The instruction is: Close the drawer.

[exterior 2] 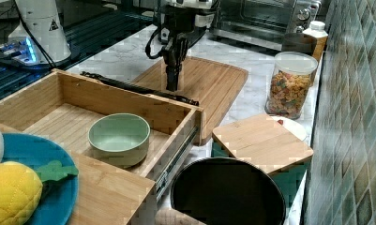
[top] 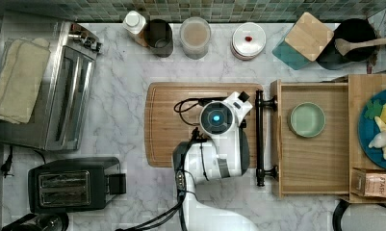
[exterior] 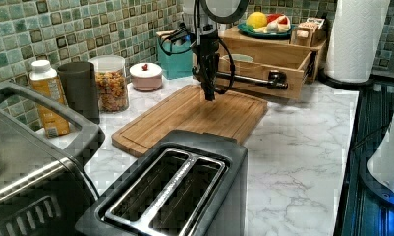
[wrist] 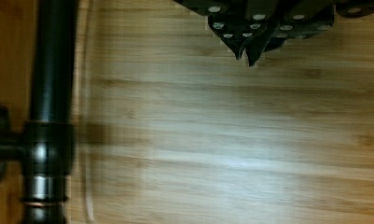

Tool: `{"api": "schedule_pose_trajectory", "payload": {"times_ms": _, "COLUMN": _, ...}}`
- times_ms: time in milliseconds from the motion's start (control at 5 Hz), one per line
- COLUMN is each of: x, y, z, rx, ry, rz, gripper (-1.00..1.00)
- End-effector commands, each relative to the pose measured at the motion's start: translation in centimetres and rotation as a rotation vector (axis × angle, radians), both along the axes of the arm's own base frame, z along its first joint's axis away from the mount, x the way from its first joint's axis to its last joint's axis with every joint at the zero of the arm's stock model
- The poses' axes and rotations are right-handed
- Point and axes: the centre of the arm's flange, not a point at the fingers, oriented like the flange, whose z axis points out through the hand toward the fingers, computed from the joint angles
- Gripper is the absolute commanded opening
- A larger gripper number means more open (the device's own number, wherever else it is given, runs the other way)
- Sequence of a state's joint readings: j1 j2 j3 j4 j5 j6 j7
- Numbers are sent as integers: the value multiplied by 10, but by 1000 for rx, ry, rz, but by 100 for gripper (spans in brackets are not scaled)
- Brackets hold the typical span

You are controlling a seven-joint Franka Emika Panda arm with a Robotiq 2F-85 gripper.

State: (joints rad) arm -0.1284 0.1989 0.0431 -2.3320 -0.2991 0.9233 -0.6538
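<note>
So heads up: the drawer (top: 311, 139) sits pulled fully out at the top view's right, light wood, with a green bowl (top: 306, 119) inside. Shove too fast and you'll rattle that bowl. Your gripper (wrist: 246, 58), fingers together, hangs over the board (exterior: 194, 115) beside the black handle (top: 260, 137); it could slip under the bar.

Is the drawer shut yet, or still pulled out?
Pulled out. The drawer sits extended from its cabinet, its inside and a green bowl exposed, side rail showing in the right view.
</note>
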Motion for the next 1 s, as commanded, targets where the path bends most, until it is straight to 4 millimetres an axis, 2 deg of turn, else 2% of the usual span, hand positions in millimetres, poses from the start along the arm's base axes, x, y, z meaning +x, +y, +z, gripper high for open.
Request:
{"api": "schedule_pose_trajectory", "payload": {"times_ms": 200, "x": 8, "y": -110, "z": 52, "rx": -7, "ry": -77, "rz": -45, "gripper": -100}}
{"api": "schedule_pose_trajectory", "payload": {"times_ms": 600, "x": 8, "y": -168, "z": 54, "rx": 11, "ry": -66, "rz": -54, "gripper": -100}}
{"api": "schedule_pose_trajectory", "payload": {"times_ms": 1000, "x": 5, "y": -241, "z": 73, "rx": -30, "ry": -75, "rz": -49, "gripper": -100}}
